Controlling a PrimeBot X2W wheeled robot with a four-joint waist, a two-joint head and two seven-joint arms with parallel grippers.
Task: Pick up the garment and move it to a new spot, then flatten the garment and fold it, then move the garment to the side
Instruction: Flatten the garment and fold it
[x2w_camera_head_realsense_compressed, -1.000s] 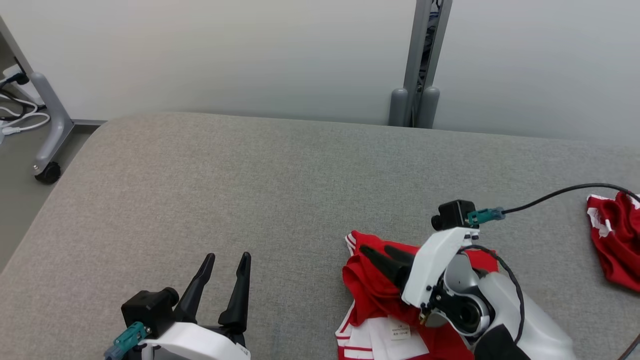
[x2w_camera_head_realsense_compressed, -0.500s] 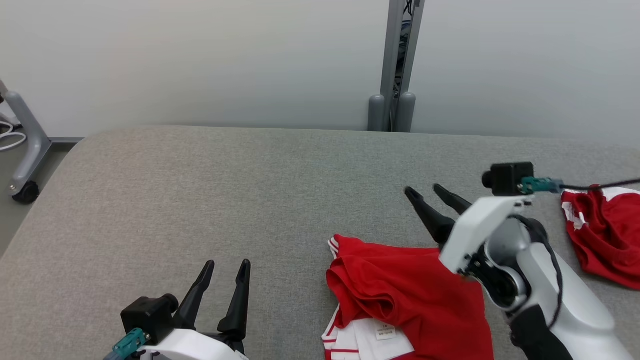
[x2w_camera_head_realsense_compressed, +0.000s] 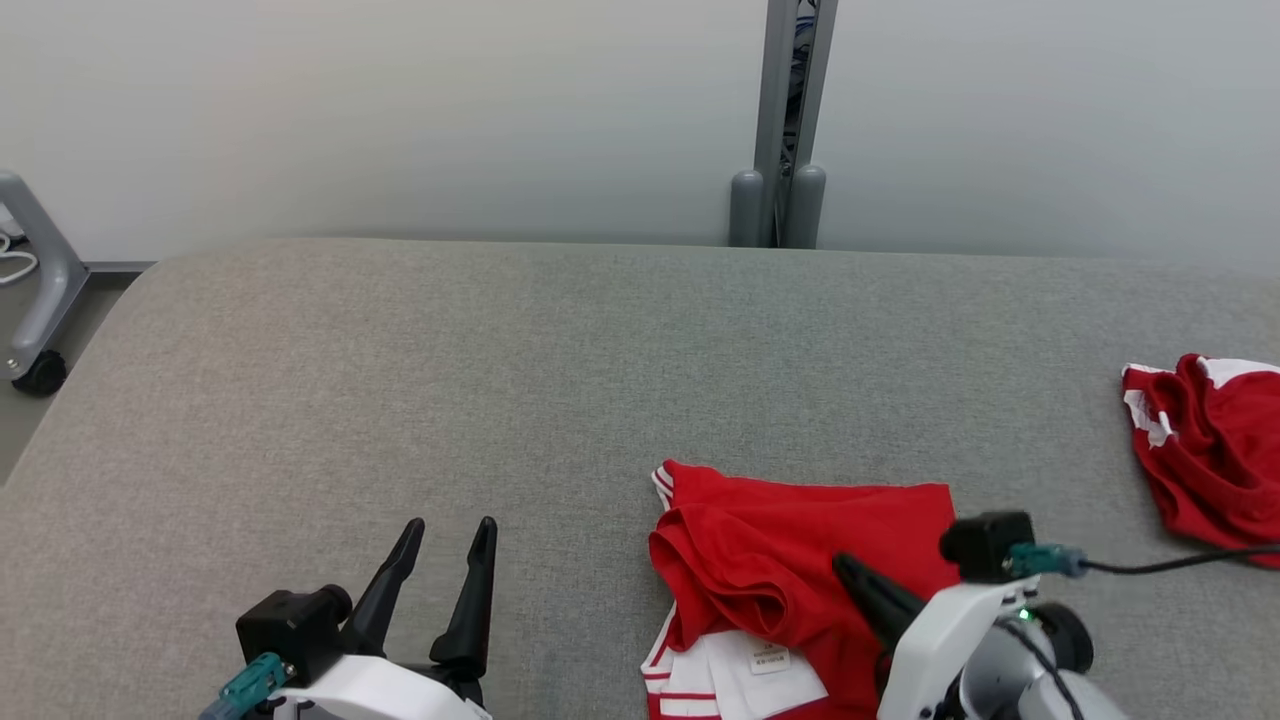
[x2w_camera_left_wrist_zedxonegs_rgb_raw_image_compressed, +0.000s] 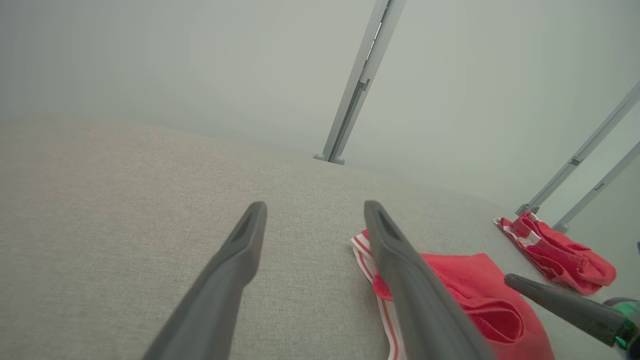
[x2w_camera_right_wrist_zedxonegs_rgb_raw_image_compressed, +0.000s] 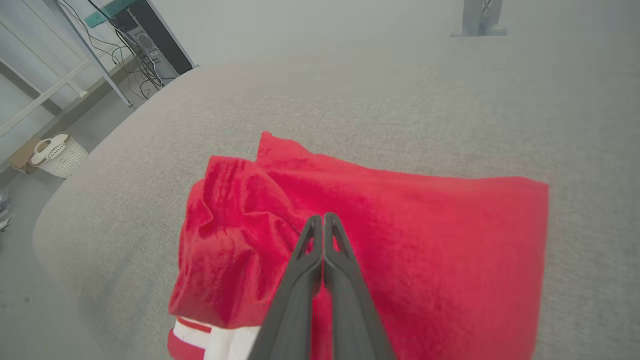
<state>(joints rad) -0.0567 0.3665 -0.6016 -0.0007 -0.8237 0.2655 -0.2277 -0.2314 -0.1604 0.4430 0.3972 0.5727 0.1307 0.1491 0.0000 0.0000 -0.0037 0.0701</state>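
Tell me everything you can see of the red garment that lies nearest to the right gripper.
The red garment is soft, knit-looking cloth, folded roughly into a rectangle, with loose wrinkled folds at its left end. At its near left corner a white part with red stripes and a small label shows. It lies on the grey cloth surface. The right gripper, shut, points over its middle; whether it touches the cloth cannot be told.

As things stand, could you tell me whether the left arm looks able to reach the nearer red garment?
Probably yes: only bare grey surface lies between the open left gripper and the left edge of the garment. The shut right gripper is over its middle, off that edge.
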